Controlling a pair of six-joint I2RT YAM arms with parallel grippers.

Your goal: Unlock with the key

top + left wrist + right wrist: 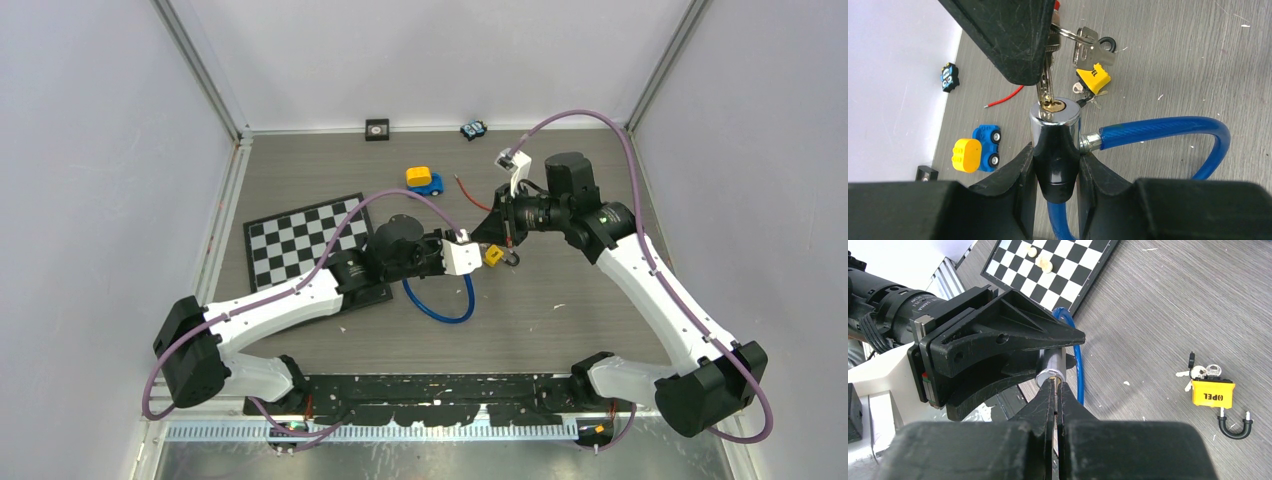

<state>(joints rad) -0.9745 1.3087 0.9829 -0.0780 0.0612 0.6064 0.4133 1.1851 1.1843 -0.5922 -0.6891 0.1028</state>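
Note:
A blue cable lock (1163, 130) has a chrome and black cylinder (1055, 135) that stands clamped between the jaws of my left gripper (1055, 165), keyhole end pointing away. A silver key (1046, 85) sits with its tip in the brass keyhole. My right gripper (1055, 386) is shut on that key, its tips right at the cylinder's (1050, 366) face. From above, the two grippers meet mid-table, left gripper (462, 250) facing right gripper (497, 228), with the cable loop (440, 305) hanging toward the near side.
A yellow padlock (1213, 392) with a bunch of keys lies on the table just right of the grippers, a black shackle (1233, 426) beside it. A blue and yellow toy car (424, 180) and a red wire (470, 190) lie farther back. A chessboard (300, 238) lies left.

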